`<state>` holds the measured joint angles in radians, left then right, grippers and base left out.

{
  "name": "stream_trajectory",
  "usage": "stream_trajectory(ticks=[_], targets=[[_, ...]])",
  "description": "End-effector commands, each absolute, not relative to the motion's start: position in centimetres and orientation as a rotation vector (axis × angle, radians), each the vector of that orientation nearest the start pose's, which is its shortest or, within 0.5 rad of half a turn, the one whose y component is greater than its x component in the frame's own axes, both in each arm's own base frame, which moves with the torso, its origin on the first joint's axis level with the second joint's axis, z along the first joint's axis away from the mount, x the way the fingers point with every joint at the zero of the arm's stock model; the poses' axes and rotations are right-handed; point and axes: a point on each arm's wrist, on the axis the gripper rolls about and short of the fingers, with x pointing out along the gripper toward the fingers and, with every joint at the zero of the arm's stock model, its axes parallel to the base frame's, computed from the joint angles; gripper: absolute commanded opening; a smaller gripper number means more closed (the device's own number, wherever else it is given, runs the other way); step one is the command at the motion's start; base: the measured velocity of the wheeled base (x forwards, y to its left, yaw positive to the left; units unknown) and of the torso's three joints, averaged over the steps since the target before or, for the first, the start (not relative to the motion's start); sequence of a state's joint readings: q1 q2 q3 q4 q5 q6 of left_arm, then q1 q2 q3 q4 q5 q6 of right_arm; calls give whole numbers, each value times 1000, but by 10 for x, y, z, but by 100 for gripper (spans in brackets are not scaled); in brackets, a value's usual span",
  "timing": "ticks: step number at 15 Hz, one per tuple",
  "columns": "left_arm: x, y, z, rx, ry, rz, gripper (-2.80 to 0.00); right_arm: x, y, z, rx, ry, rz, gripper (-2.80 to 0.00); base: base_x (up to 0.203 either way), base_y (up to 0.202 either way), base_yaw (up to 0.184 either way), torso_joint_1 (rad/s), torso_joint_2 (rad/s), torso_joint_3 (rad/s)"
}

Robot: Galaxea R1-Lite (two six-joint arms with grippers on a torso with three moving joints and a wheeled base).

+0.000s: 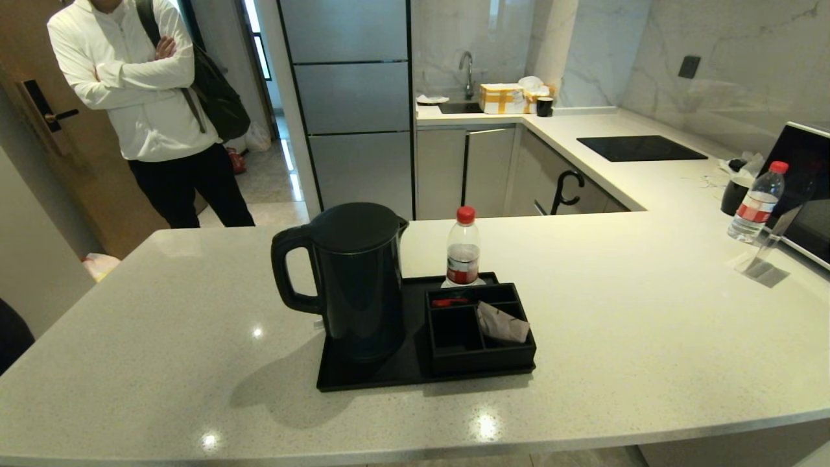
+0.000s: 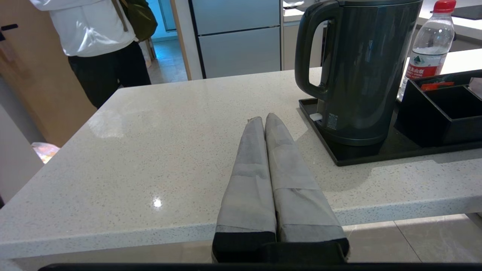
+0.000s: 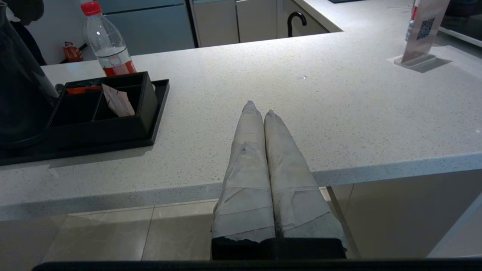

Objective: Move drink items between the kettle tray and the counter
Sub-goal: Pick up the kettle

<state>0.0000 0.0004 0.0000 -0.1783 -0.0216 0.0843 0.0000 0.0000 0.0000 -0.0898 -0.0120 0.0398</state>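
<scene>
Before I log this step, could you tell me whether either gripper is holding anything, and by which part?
Nothing is held. The left gripper and right gripper are both shut and empty; the kettle stands untouched on the tray.

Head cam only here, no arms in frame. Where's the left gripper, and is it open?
Observer: The left gripper is shut and empty. It sits at the front edge of the counter, on the handle side of the kettle, clear of it.
Operator: And the right?
Observer: The right gripper is also shut and empty. It sits at the front edge, out past the organiser end of the tray, touching neither.
</scene>
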Motion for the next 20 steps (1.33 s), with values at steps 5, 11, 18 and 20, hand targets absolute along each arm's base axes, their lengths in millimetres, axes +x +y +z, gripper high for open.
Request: stream_trajectory(ticks=[5,11,18,20], targets=[[-21,-1,83,86,-146,-17,-280,-21,0,77,40,-62,-11,-280,0,0,0,0,0,0],[-21,-1,83,84,-146,-16,-280,-21,0,76,40,-60,-11,-280,0,0,0,0,0,0],[-21,0,83,84,-146,-15,-280,-21,0,76,40,-61,-11,-280,0,0,0,0,0,0],[-21,0,83,87,-146,-15,-280,-21,0,76,40,-60,-11,-280,0,0,0,0,0,0]])
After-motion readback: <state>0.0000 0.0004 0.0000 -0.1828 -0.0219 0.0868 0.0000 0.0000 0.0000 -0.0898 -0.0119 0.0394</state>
